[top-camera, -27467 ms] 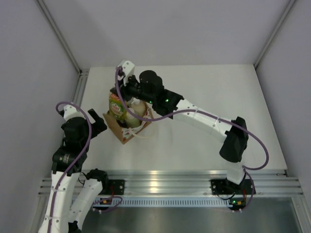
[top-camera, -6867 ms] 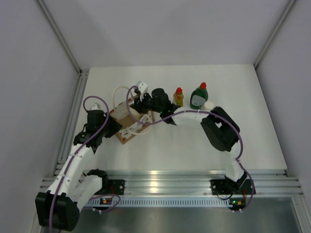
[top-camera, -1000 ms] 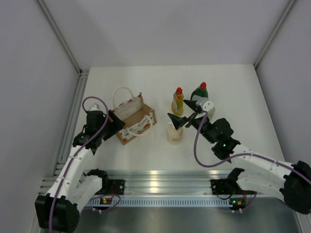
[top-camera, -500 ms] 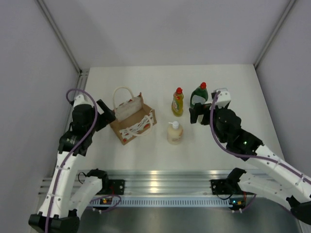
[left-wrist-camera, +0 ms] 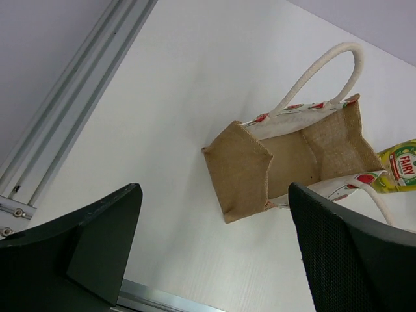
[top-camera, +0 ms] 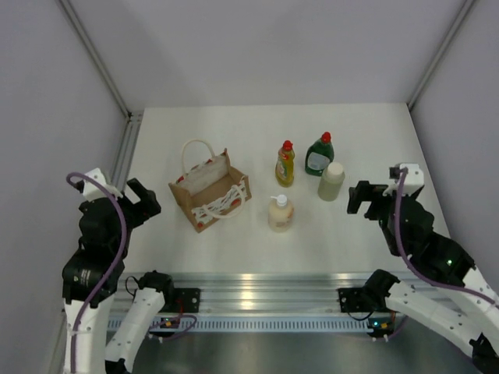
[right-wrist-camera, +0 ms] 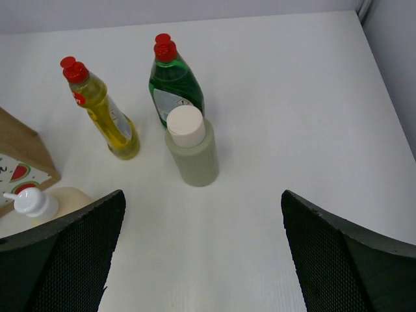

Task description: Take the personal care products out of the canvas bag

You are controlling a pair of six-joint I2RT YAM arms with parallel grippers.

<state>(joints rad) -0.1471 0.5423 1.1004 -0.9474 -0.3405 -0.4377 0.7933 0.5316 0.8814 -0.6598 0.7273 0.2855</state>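
Your left hand (top-camera: 143, 199) is wide open, holding nothing. Next comes the bag (top-camera: 185, 204). All on the table right of it: pump bottle (top-camera: 281, 215), yellow bottle (top-camera: 285, 167), green bottle (top-camera: 318, 157), and cream bottle (top-camera: 330, 183), maybe touching it. Your right hand (top-camera: 366, 197) is wide open, holding nothing.

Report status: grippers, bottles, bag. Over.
Left gripper, right gripper open, empty. Yellow bottle, green bottle, cream bottle, pump bottle upright on table. Canvas bag empty. Nothing in the way.
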